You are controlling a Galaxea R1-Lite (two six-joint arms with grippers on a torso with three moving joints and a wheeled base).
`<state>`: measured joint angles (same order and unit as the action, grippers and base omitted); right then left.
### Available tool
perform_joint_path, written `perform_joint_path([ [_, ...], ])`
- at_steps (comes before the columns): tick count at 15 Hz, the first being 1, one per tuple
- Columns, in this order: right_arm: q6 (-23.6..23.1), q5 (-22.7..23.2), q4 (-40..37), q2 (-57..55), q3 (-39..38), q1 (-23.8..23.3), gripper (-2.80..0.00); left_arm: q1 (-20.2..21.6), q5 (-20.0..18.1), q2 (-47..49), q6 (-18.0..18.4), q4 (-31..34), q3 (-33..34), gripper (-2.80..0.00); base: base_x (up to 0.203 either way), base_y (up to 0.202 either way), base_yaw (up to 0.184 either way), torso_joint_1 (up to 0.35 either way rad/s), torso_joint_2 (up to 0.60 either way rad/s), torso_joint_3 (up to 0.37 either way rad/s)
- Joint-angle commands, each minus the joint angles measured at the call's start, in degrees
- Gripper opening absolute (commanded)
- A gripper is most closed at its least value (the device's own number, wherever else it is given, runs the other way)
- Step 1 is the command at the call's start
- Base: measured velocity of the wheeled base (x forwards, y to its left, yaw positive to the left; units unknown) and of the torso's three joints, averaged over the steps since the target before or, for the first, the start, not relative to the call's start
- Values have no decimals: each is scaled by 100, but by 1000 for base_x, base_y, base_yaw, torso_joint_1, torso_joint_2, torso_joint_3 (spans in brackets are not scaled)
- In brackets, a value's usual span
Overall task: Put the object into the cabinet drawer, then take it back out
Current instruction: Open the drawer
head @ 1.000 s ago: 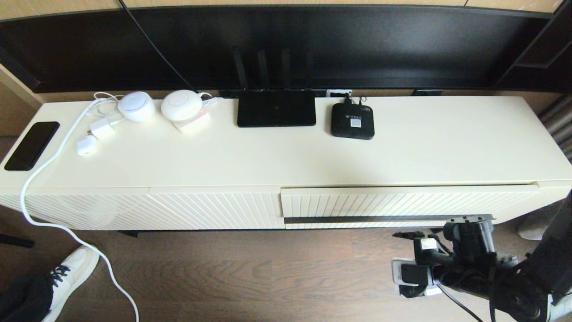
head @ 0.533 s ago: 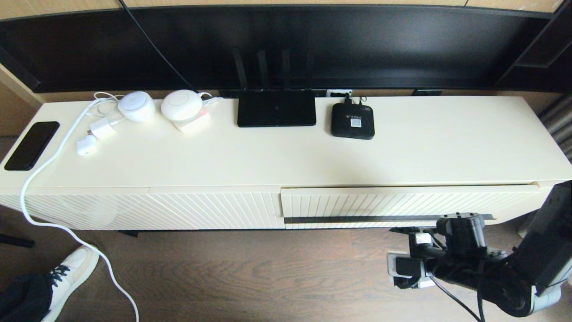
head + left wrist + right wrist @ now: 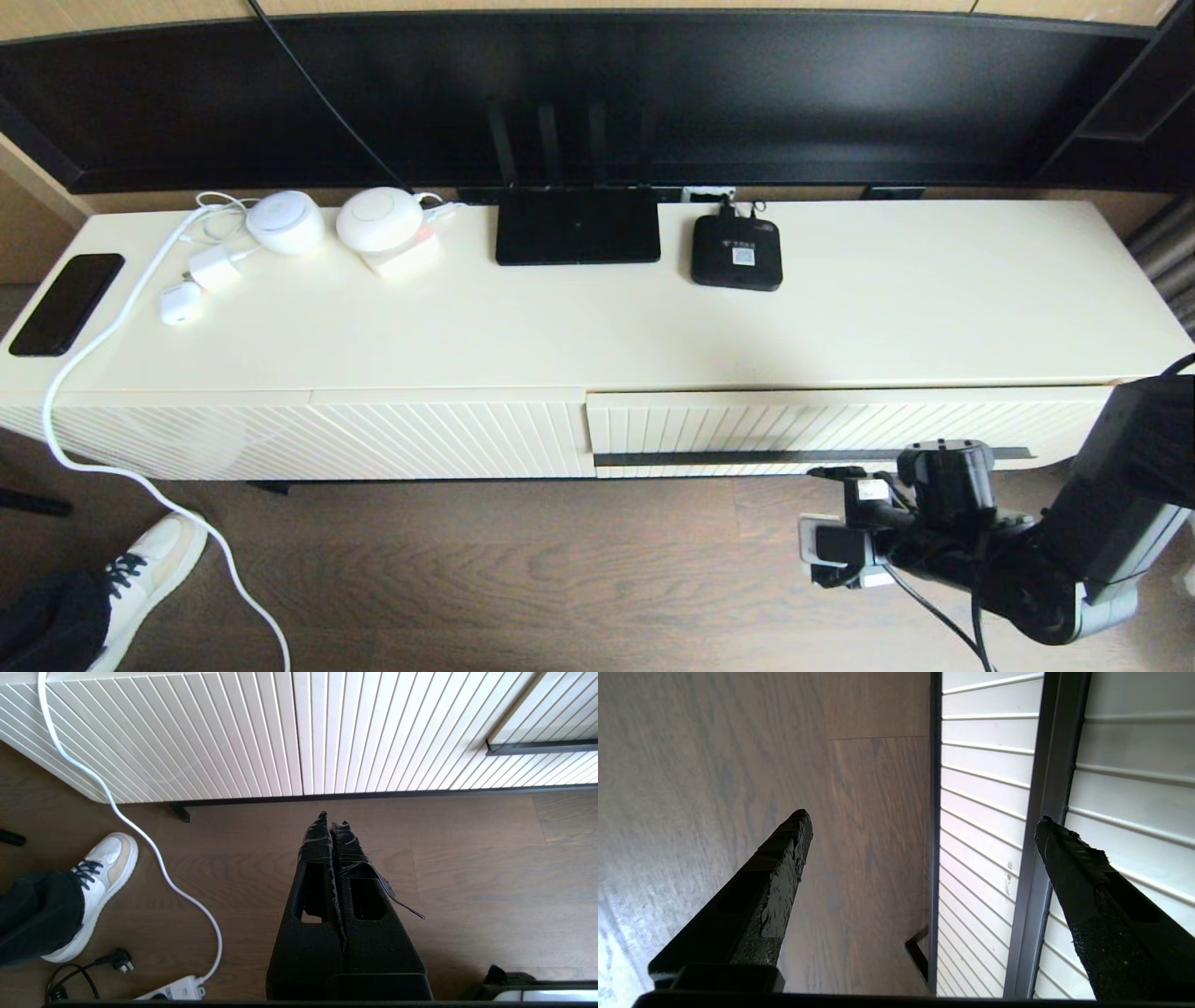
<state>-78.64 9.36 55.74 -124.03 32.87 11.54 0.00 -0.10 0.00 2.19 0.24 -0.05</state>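
Note:
The black organizer box shows in no view. The cream cabinet drawer (image 3: 840, 425) looks shut, its dark handle strip (image 3: 747, 457) running along the ribbed front. My right arm (image 3: 943, 504) hangs low in front of the drawer's right part. In the right wrist view my right gripper (image 3: 924, 821) is open and empty; one fingertip (image 3: 1052, 835) lies over the handle strip (image 3: 1045, 765), the other over the wooden floor. My left gripper (image 3: 329, 819) is shut on nothing above the floor before the diagonal-ribbed panel (image 3: 187, 732), outside the head view.
On the cabinet top (image 3: 887, 308) sit a flat router (image 3: 577, 227), a small set-top box (image 3: 737, 252), a phone (image 3: 65, 303) and white devices (image 3: 378, 219). A white cable (image 3: 93, 448) trails to the floor. A person's shoe (image 3: 140, 579) stands at lower left.
My right arm has drifted left along the drawer front and a little lower. The narrow dark gap at the drawer's top right edge is unchanged. Nothing on the cabinet top moved.

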Motion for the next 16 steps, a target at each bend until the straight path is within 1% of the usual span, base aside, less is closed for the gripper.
perform_joint_path([
  [1, -38, 4, 26, -126, 147, -1, 0, 0, 1, 9, 0, 2, -4, -280, 0, 0, 0, 0, 0, 0],
  [6, -46, 85, 51, 10, 264, 6, 0, 0, 1, 9, 0, 2, 3, -280, 0, 0, 0, 0, 0, 0],
  [16, -55, 92, 43, -271, 463, -21, 0, 0, 1, 9, 0, 2, -4, -280, 0, 0, 0, 0, 0, 0],
])
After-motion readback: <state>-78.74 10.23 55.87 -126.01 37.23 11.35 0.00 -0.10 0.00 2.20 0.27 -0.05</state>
